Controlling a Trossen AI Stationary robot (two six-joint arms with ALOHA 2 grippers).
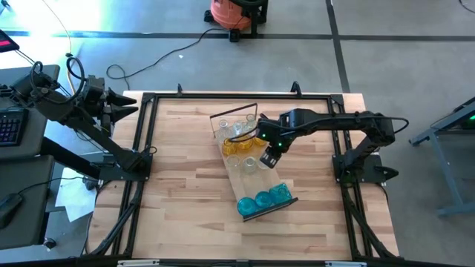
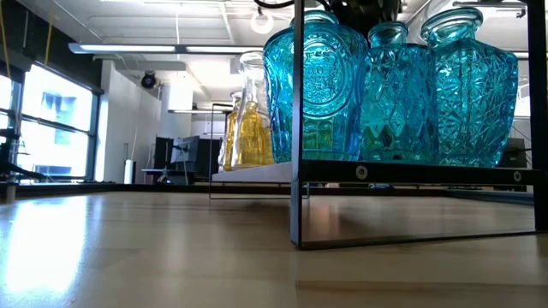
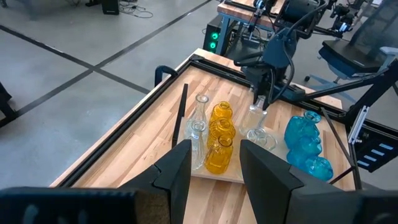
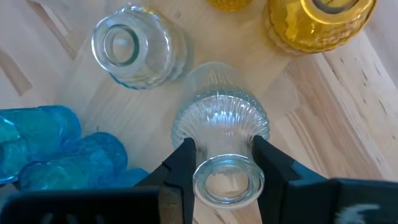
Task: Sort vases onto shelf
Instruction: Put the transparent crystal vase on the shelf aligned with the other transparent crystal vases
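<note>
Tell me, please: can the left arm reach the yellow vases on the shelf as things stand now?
Probably yes. The left gripper waits open at the table's left edge, and bare tabletop lies between it and the yellow vases. The right gripper, closed on a clear vase, works on their far side.

A grey concrete floor (image 1: 386, 44) crossed by dark lines surrounds the pale-wood desk (image 1: 185, 185). An orange shop vacuum (image 1: 231, 13) stands beyond the desk's far edge, a black cable (image 1: 159, 59) trailing from it. The low view shows bright windows (image 2: 51, 128), white ceiling beams (image 2: 197, 47) and distant office furniture (image 2: 184, 158).
</note>
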